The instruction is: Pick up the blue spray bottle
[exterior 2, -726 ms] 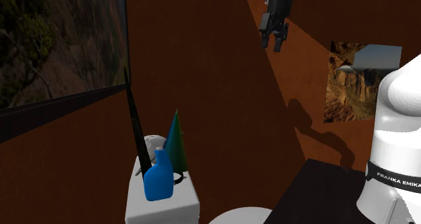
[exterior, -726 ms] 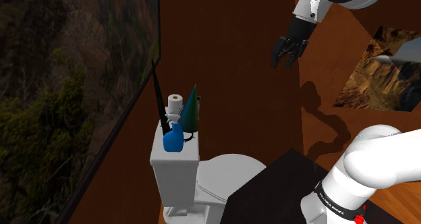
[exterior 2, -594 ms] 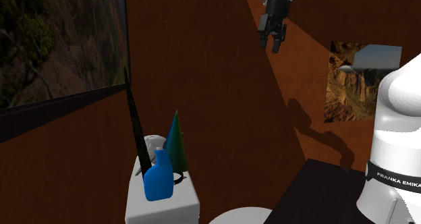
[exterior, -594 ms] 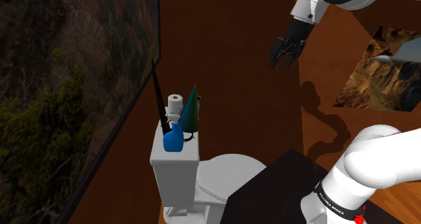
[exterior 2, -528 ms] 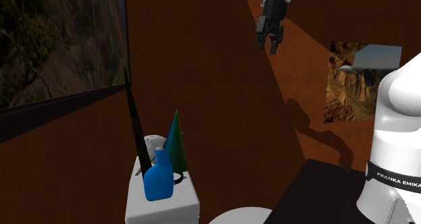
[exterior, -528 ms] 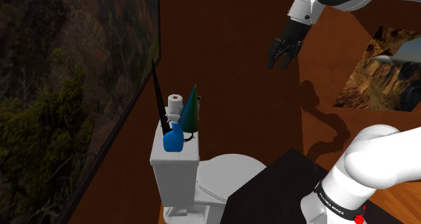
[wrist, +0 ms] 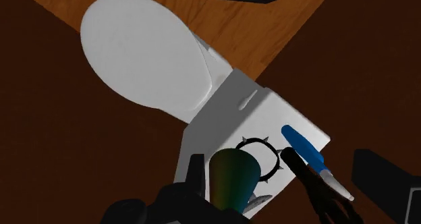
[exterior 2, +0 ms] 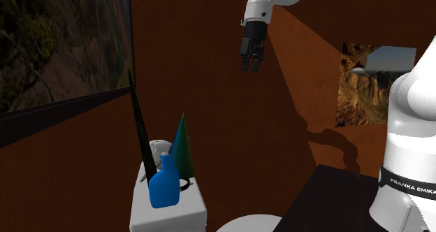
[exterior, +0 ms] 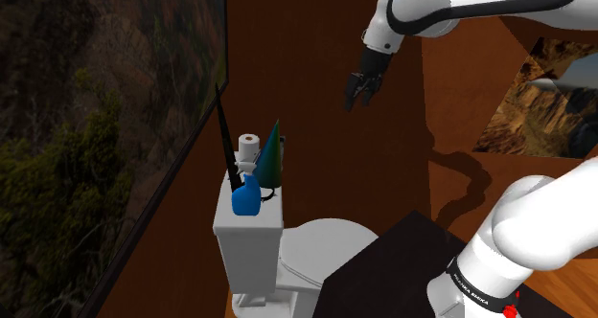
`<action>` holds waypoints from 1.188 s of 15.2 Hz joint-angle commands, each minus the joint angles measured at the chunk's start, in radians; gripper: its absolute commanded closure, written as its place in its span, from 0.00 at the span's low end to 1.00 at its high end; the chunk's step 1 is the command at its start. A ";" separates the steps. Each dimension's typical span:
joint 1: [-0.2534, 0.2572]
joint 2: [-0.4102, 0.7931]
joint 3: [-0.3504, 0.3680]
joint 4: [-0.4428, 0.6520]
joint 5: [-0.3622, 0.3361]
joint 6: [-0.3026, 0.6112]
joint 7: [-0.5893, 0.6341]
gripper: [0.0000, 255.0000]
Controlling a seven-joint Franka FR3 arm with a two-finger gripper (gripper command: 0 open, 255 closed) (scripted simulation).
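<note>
Bottle [exterior: 246, 199]: blue, upright on the lid of the toilet tank [exterior: 251, 241], at the edge away from the wall. A green cone [exterior: 275, 153] stands just behind it on the tank, a white roll [exterior: 249, 144] is beyond that, and a tall black rod [exterior: 226, 139] leans up from the tank close beside the bottle.

The gripper [exterior: 359, 91] hangs high above the tank and off toward the bowl side, with its fingers apart and nothing between them.

The step in hand looks like the approach. To do it well, bring the gripper over the tank's front edge rather than its middle, so the fingers come down clear of the cone and rod. Keep them wide and turn the wrist so they straddle the bottle's narrower faces. Close on the body below the neck, then lift straight up off the tank.
</note>
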 commanded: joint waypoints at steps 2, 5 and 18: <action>0.024 0.104 0.010 0.039 0.002 0.054 -0.046 0.00; 0.045 0.210 0.022 0.086 0.001 0.100 -0.090 0.00; 0.125 0.660 0.094 0.368 -0.045 0.214 -0.247 0.00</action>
